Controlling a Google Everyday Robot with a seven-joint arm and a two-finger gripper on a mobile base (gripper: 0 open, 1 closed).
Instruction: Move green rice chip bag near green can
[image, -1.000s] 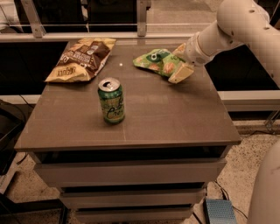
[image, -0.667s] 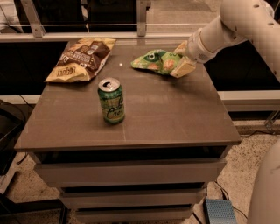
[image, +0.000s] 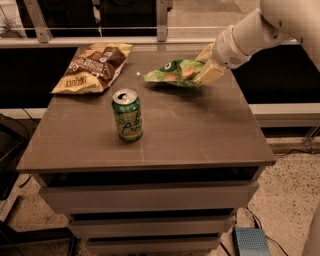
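Gripper (image: 206, 70) at far right, fingers clamped on the green chip bag (image: 172, 73) — its right end; green can (image: 127, 115) sits near-left of it.

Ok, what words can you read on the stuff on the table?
"Cr...": cursive lettering on the green can; the rest is unclear.
On the brown chip bag: pale lettering, upside down, too blurred to read.
On the green rice chip bag: a dark round logo, no readable words.
On the gripper, jaws closed on that bag above the far right of the table: no text.
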